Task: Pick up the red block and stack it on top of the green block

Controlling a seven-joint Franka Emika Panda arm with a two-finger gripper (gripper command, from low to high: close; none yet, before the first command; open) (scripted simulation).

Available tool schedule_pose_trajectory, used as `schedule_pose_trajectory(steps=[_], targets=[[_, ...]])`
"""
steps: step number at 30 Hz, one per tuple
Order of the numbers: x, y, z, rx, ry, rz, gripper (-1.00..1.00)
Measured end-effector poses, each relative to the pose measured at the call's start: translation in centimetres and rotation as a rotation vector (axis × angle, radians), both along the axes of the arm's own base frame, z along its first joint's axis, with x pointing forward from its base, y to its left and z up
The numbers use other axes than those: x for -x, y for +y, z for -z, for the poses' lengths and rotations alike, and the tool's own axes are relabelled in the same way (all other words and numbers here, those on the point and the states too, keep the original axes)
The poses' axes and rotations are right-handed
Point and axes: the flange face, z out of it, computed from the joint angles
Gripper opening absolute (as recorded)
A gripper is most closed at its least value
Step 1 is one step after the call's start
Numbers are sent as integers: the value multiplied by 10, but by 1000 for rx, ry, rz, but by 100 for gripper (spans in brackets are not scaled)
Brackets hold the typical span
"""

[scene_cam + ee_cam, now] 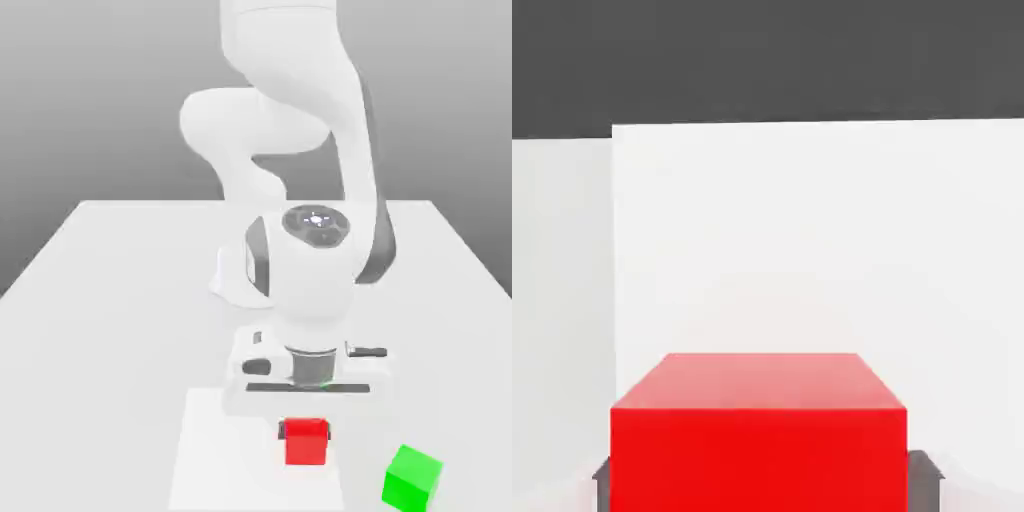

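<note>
The red block (305, 445) rests on the table near the front, just under my hand. My gripper (305, 431) reaches straight down over it, with a dark finger pressed against each side, shut on the block. In the hand view the red block (759, 430) sits close up between the two dark fingertips (925, 480) of the gripper (767, 482), which touch its side faces. The green block (411, 476) stands on the table towards the exterior view's right of the red one, about a block's width away and slightly nearer the front.
The white table (110, 280) stretches back to the arm's base (235, 285). A brighter white rectangular patch (205, 450) lies on the table under the red block. The arm's upper links rise behind the hand.
</note>
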Motion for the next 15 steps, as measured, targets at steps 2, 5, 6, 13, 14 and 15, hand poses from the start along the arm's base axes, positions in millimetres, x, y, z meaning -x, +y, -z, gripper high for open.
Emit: schedule_pose_trajectory(steps=[2, 5, 6, 13, 14, 15], targets=[[0, 0, -1, 0, 0, 0, -100], [-1, 0, -28, -1, 0, 1, -100], [-1, 0, -39, -1, 0, 1, -100], [-38, 69, -84, -1, 1, -102, -100], [-44, 85, -89, -1, 1, -123, -100], [-50, 101, -94, -1, 1, -144, -100]])
